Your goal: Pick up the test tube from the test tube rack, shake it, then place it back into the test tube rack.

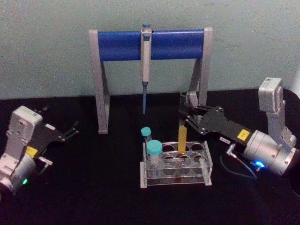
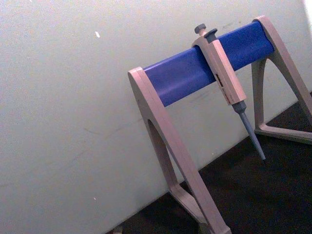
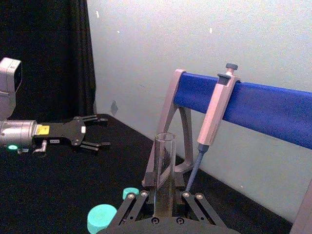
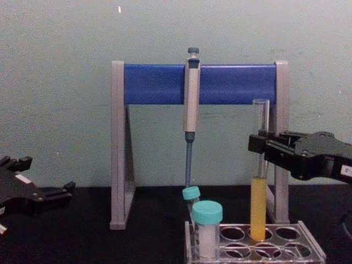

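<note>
The right gripper [image 1: 183, 117] extended in from the right with its jaws closed on either side of the test tube [image 1: 182, 138]. They sat level with the clear glass above the yellow-orange liquid, and the right wrist view showed no gap between the glass and either side. Below the jaws, the tube's foot hung just over the holes of the test tube rack [image 1: 207, 169] (upright, its open mouth above the jaws). Just behind the jaws rose the right leg of the grey-and-blue pipette stand [image 1: 150, 44]. A pipette [image 1: 146, 70] hung from the stand's bar to the jaws' left. Two teal-capped tubes [image 1: 153, 152] stood at the rack's left end, lower than the jaws. The left gripper [image 1: 73, 131] hovered well apart over the black table [image 1: 93, 197], its jaws spread and holding nothing.
</note>
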`<action>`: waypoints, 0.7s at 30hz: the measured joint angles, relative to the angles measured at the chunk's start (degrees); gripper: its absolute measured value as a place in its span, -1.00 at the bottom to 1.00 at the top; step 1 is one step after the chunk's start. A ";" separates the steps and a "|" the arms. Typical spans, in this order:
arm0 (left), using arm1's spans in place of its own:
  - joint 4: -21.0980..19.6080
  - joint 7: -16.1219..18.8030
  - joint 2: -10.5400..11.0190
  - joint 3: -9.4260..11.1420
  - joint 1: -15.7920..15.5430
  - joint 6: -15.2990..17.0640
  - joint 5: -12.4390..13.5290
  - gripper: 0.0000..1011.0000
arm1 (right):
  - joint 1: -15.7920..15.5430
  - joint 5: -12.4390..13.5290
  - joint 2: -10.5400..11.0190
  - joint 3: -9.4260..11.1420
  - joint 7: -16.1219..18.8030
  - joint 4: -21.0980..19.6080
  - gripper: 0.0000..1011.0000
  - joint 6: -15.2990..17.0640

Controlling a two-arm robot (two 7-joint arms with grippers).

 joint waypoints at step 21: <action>0.00 0.00 0.00 0.00 0.00 0.00 0.00 0.98 | 1.13 -0.55 -0.90 -0.90 0.68 3.38 -0.55 0.58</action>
